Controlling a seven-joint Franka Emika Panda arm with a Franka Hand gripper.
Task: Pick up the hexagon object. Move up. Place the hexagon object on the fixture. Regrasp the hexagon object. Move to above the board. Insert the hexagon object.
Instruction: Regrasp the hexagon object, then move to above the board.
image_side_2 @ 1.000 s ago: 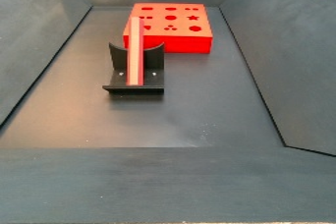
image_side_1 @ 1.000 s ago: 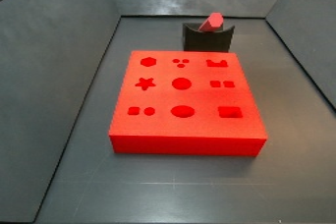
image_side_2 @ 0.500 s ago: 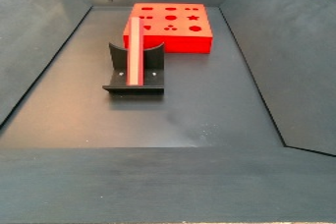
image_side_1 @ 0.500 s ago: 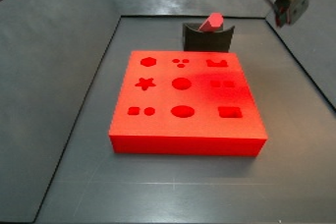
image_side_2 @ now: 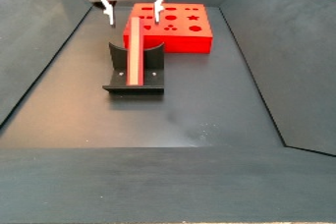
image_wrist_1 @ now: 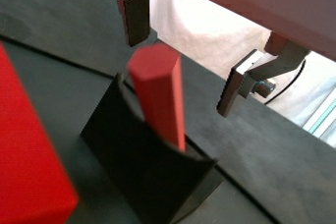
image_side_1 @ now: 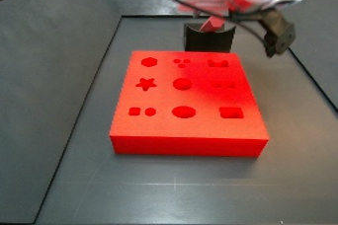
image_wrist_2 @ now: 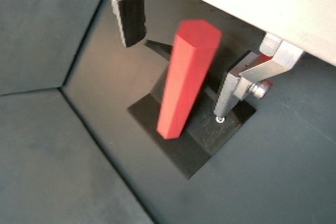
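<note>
The tool (image_wrist_2: 178,51) hangs wide open over the fixture (image_side_2: 134,75), holding nothing. Its fingers (image_wrist_1: 134,17) flank the upper end of the hexagon object (image_wrist_2: 183,76) with clear gaps on both sides (no contact in both wrist views). The hexagon object leans in the fixture's notch. The board (image_side_2: 172,27) lies just beyond on the surface (image_side_2: 184,110), bounded by sloped walls.

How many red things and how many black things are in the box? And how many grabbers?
Red: 2, the board and the bar, which leans on the fixture.
Black: 1, the fixture.
Grabbers: 1, the gripper, open above the bar's top end.
Total: 4.
</note>
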